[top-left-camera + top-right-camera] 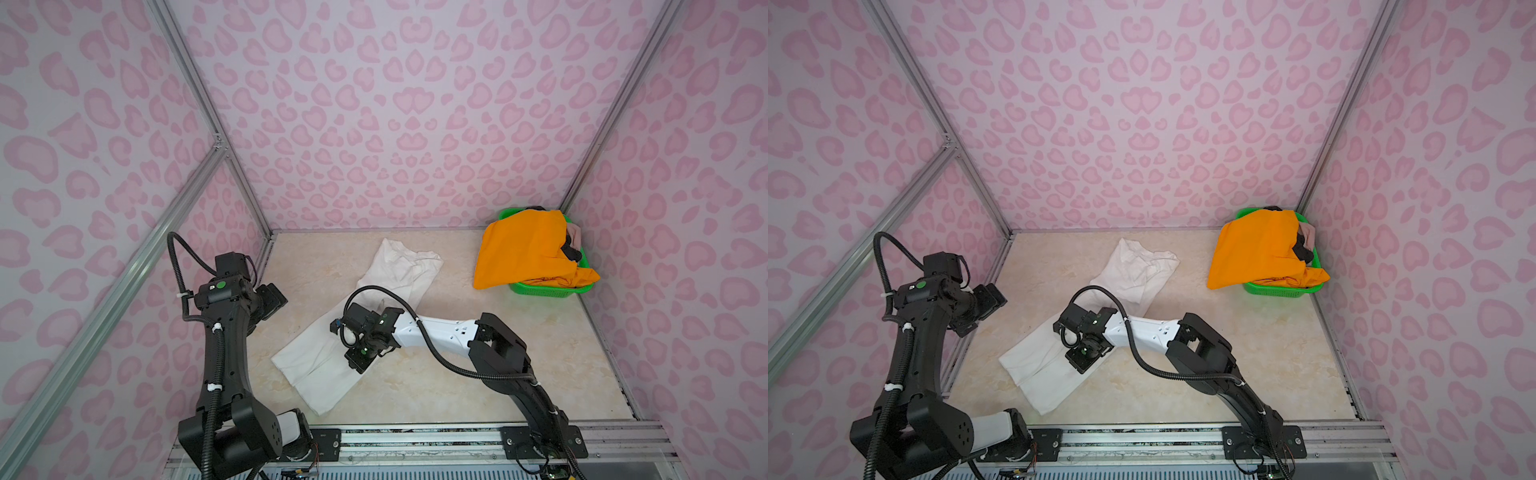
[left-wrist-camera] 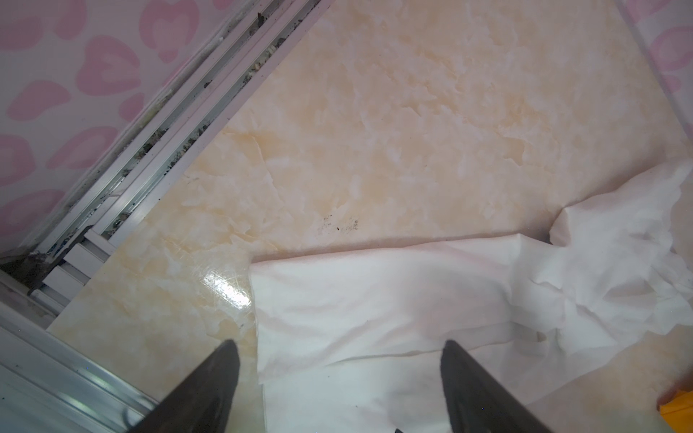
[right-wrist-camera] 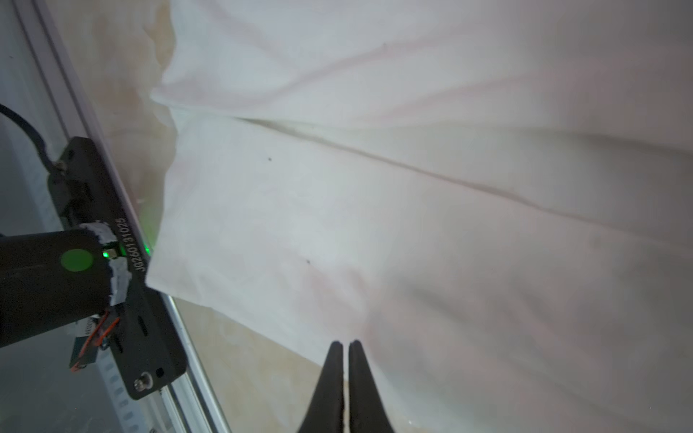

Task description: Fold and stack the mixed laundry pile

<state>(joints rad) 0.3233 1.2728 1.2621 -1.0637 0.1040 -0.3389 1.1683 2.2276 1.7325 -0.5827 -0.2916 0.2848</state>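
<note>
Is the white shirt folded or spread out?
Partly folded: the white shirt lies as a long strip, one layer lapped over another.

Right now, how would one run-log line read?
left fingers: open, beside white shirt | right fingers: shut at shirt edge | orange shorts: draped over green basket

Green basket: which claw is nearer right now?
Right. Right claw is mid-table, shut at the white shirt's edge, left of the basket in the far right corner. Left claw, open, is farther off by the left wall.

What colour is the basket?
The basket is bright green; it shows best in both top views.
</note>
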